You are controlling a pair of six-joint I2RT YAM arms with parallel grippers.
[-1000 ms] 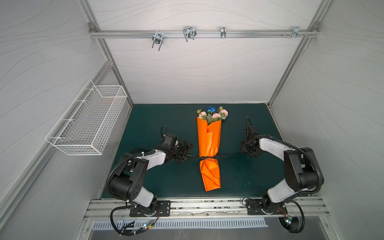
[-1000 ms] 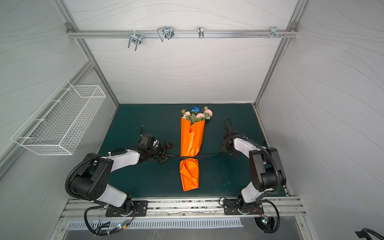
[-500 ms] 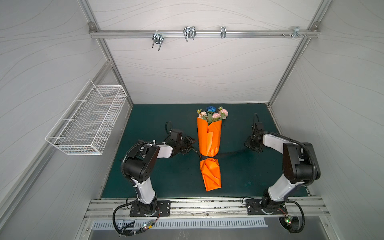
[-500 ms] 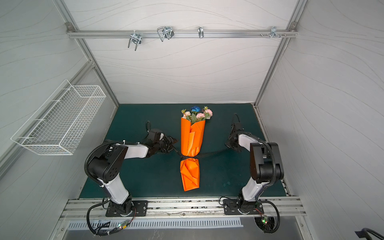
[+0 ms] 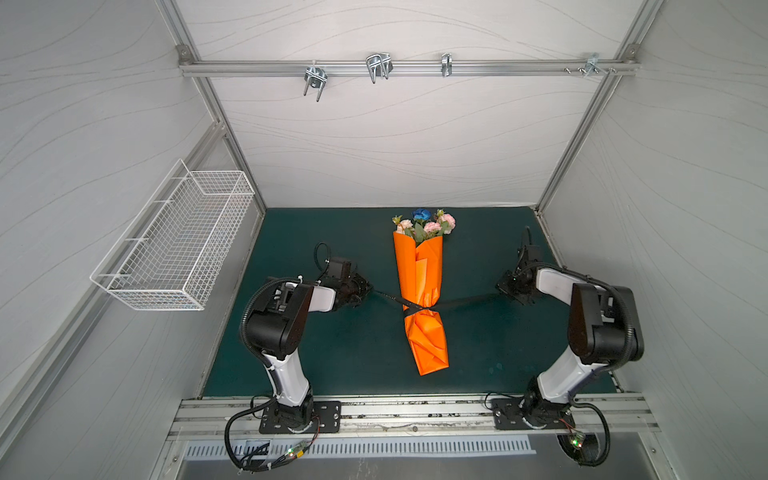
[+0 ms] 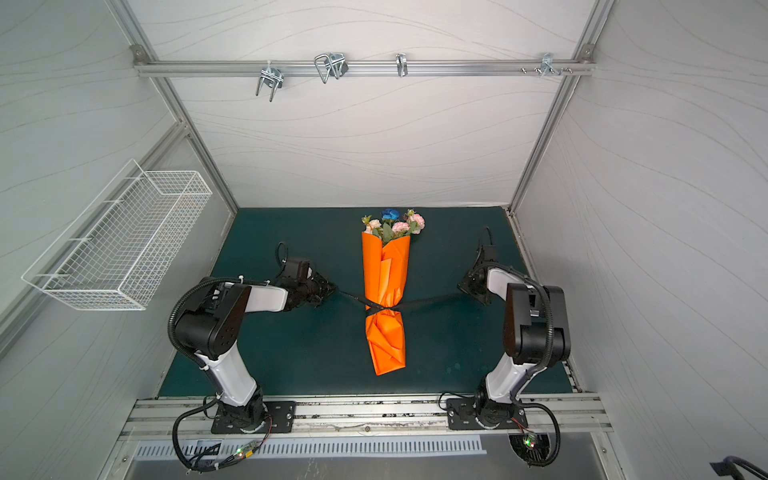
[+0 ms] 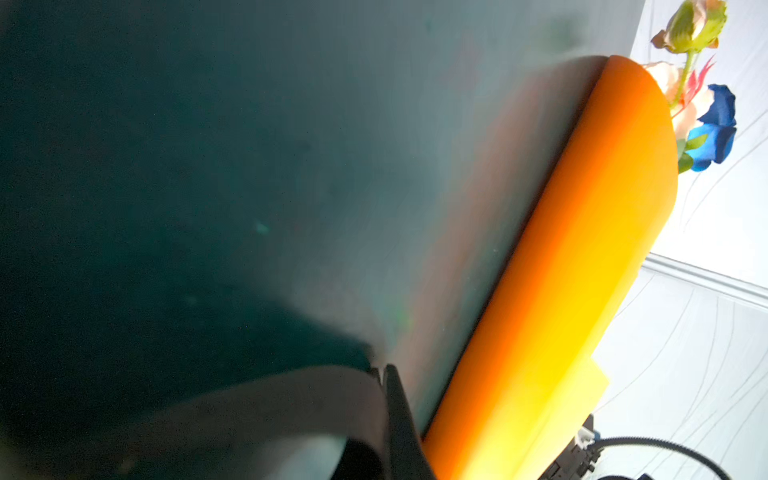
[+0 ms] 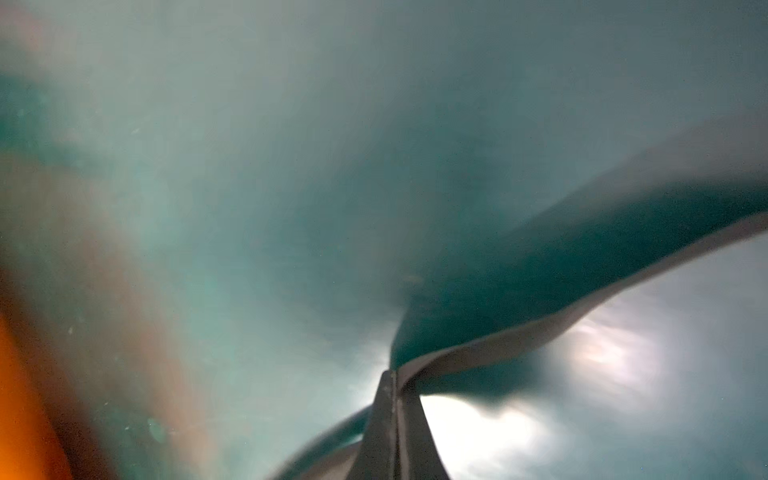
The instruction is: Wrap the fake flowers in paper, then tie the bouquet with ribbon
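Bouquet point(image 5: 424, 226): lies flat in the middle of the mat point(image 5: 332, 353), blooms toward the back wall, stems hidden in the paper point(image 5: 417, 270).
Paper: orange and pinched to a narrow waist; its crumpled tail points toward the arm bases.
Ribbon point(image 5: 465, 300): black, crossing itself on the waist in both top views. 1 end runs out to each side, both fairly straight.
Left gripper point(image 5: 368, 291): low over the mat, near the paper's left side, jaws closed on the ribbon's left end. The left wrist view shows the tips together with a dark band at them.
Right gripper point(image 5: 500, 289): well to the right of the paper, jaws pinched on the other end. In the right wrist view the ribbon twists away from the closed tips.
Step in hand: by my reading, cinching the 1st crossing of the knot.
Doing it well: pull the 2 ends apart at the same rate, in opposite directions, low and level with the waist. That way the pulls cancel and the bouquet neither slides nor rolls. Stop once the waist stops narrowing.
Risks: a thin, slick ribbon may slip from the tips. A lopsided pull would drag the light bundle sideways. Too hard a pull could crush or tear the paper.
Progress: 1 crossing looks made. I see no bow or locked knot, so a 2nd crossing seems due.
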